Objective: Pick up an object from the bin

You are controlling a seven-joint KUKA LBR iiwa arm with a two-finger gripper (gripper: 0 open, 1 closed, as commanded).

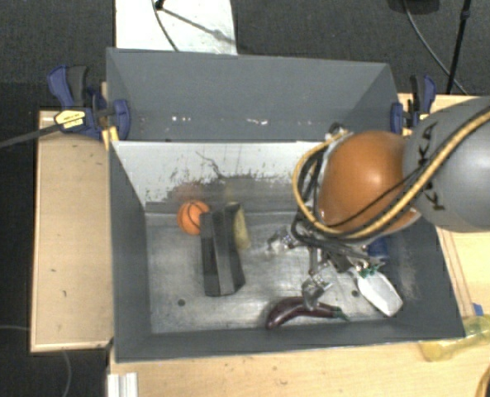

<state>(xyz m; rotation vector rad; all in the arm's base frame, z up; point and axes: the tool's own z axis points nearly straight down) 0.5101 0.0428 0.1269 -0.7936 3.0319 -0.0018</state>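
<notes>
1. Gripper (315,289) is hovering right over the purple toy eggplant (296,312), which is lying near the bin's (170,308) front wall.
2. Spread or closed: cannot tell.
3. Eggplant is looking light, smooth and probably slippery; aiming across its fat middle seems best.

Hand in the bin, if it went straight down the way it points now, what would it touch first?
Probably the dark purple eggplant-shaped toy lying by the bin's front wall, just below the hand. Depth is unclear, so it might meet the bin floor beside it instead.
</notes>
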